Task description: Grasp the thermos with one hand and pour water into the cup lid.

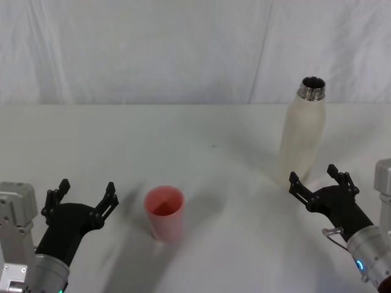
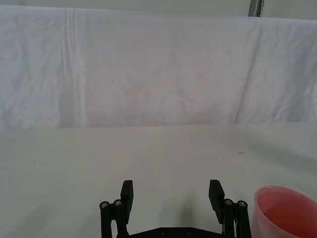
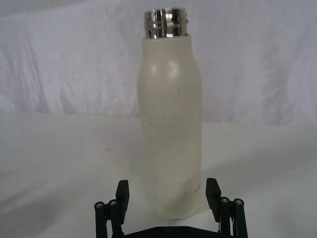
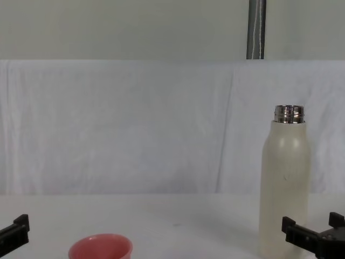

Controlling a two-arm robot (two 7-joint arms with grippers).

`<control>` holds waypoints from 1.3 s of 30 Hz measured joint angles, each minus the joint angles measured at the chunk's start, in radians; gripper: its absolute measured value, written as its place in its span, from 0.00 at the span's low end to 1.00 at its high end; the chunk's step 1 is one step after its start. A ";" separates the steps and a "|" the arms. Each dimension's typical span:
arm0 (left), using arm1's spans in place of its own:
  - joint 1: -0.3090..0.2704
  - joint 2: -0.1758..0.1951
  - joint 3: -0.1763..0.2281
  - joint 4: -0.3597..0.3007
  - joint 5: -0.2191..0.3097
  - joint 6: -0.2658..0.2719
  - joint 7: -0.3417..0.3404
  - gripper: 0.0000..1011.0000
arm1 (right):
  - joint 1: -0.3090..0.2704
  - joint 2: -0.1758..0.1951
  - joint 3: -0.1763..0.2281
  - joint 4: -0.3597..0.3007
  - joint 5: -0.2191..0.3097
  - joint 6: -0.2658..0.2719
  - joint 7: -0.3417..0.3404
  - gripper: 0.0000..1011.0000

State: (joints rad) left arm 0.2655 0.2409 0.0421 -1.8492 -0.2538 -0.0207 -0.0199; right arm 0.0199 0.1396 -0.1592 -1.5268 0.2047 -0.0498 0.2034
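Observation:
The thermos (image 1: 302, 137) is a tall cream-white bottle with an uncapped steel neck, standing upright at the right of the table. My right gripper (image 1: 313, 175) is open directly in front of its base. In the right wrist view the thermos (image 3: 171, 129) stands centred at the gripper (image 3: 167, 191), whose fingers are spread wider than the bottle and do not touch it. The pink cup lid (image 1: 164, 210) stands upright near the table's middle. My left gripper (image 1: 85, 186) is open to the left of the cup lid, holding nothing. The cup lid (image 2: 285, 213) shows beside that gripper (image 2: 172, 193).
A white cloth hangs as a backdrop (image 4: 135, 124) behind the table. A grey pole (image 4: 256, 29) stands behind the backdrop. Bare tabletop lies between the cup lid and the thermos.

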 joint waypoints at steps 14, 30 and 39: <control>0.000 0.000 0.000 0.000 0.000 0.000 0.000 0.99 | -0.097 0.057 -0.013 -0.119 0.029 -0.004 0.032 0.99; 0.000 0.000 0.000 0.000 0.000 0.000 0.000 0.99 | -0.119 0.096 -0.045 -0.135 0.002 -0.070 0.064 0.99; 0.000 0.000 0.000 0.000 0.000 0.000 0.000 0.99 | -0.127 0.108 -0.052 -0.139 0.026 -0.106 0.092 0.99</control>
State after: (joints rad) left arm 0.2655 0.2410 0.0421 -1.8492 -0.2538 -0.0208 -0.0199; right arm -0.1074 0.2475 -0.2116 -1.6661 0.2307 -0.1562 0.2956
